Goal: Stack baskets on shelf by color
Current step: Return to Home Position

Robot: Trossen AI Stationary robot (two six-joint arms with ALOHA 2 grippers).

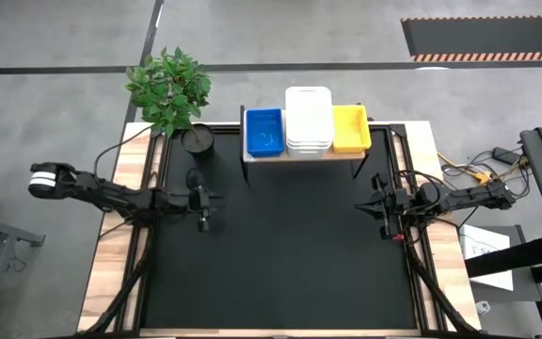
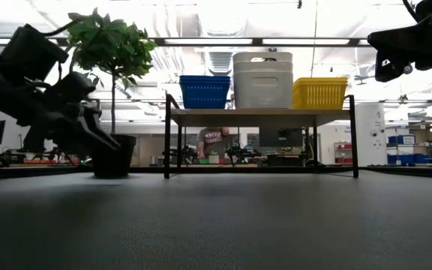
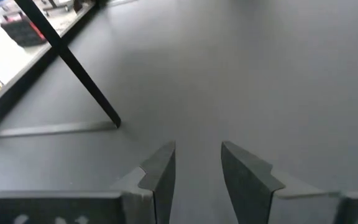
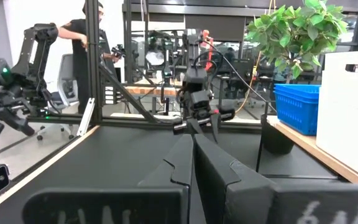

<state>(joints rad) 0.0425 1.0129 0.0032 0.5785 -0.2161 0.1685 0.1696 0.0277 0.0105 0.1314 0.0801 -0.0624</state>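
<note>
We see our left gripper (image 3: 197,148) low over the black mat (image 1: 280,254), fingers spread and empty, near the shelf's (image 1: 304,155) left end. Our right gripper (image 4: 192,142), fingers pressed together on nothing, hangs near the shelf's right end. Both are well apart from the baskets on the shelf: blue baskets (image 1: 264,131) at its left end, white baskets (image 1: 309,120) in the middle, yellow baskets (image 1: 351,127) at its right end. A potted plant (image 1: 197,140) stands just beside the shelf's left end.

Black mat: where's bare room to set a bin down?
Bare: the whole mat in front of the shelf, between the left pincer and right pincer. Crowded: shelf top, filled by blue baskets, white baskets, yellow baskets; plant pot sits left of the shelf.
</note>
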